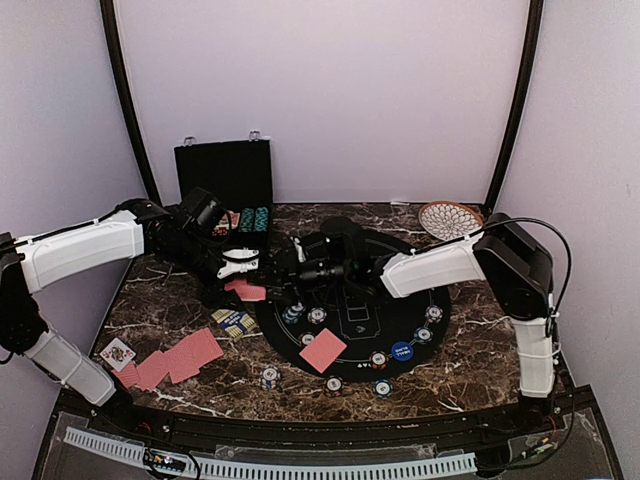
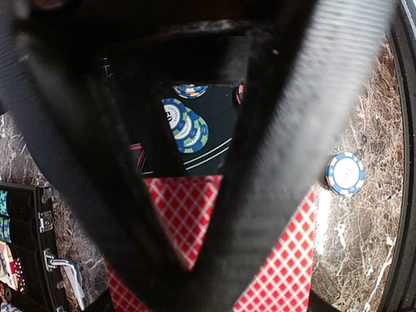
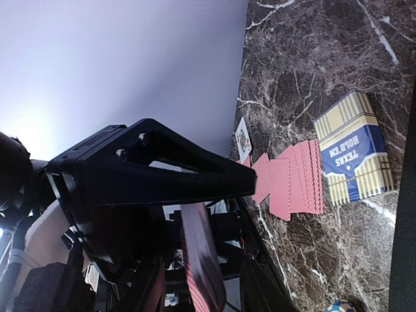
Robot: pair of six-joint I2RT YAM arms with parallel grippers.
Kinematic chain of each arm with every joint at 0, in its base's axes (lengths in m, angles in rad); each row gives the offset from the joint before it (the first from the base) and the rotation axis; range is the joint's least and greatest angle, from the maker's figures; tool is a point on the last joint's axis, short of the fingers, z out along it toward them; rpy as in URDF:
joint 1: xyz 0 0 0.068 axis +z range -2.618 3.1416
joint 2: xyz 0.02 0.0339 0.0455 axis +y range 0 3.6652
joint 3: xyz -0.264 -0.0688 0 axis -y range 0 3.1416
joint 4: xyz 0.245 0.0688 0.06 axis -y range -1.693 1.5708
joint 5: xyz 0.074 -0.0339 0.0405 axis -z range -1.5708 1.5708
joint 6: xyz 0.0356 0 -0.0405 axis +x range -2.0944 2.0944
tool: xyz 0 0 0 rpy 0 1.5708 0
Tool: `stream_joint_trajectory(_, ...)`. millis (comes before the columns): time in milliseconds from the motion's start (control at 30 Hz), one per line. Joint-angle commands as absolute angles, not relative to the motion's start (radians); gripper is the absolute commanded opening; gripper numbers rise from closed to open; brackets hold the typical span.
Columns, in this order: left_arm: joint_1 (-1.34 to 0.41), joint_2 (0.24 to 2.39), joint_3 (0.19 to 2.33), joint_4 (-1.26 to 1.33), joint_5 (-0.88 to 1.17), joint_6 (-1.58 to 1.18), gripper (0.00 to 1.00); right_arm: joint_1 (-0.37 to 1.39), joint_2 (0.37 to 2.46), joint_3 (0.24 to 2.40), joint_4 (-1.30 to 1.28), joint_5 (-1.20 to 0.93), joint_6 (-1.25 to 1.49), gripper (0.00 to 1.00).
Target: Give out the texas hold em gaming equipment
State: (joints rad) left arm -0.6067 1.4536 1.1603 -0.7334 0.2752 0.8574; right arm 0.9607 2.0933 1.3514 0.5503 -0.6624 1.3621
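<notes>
My left gripper (image 1: 243,272) is shut on a stack of red-backed cards (image 1: 250,291), held up at the left rim of the black mat (image 1: 440,345). In the left wrist view its fingers (image 2: 273,162) meet in a V over the red-checked backs (image 2: 185,208). My right gripper (image 1: 297,272) faces it from the right. Its upper finger (image 3: 195,172) stands wide of the lower jaw, and a stack of red-backed cards (image 3: 201,260) stands edge-on between the jaws. Stripe-edged chips (image 1: 316,316), a blue disc (image 1: 402,351) and a red-backed card (image 1: 322,350) lie on the mat. No red triangle shows.
A fan of red-backed cards (image 1: 170,362) with one face-up card (image 1: 117,352) lies front left, beside a blue-and-gold card box (image 1: 235,322). An open black case (image 1: 225,185) stands at the back. A wicker plate (image 1: 450,218) sits back right. A few chips lie on the marble.
</notes>
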Motion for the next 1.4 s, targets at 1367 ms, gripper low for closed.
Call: stream_joint_trajectory(1367, -0.610, 1.434, 1.206, -0.770, 0.280, 0.842, 0.57, 0.981, 2.121, 1.392, 0.713, -0.707, 1.453, 0.30)
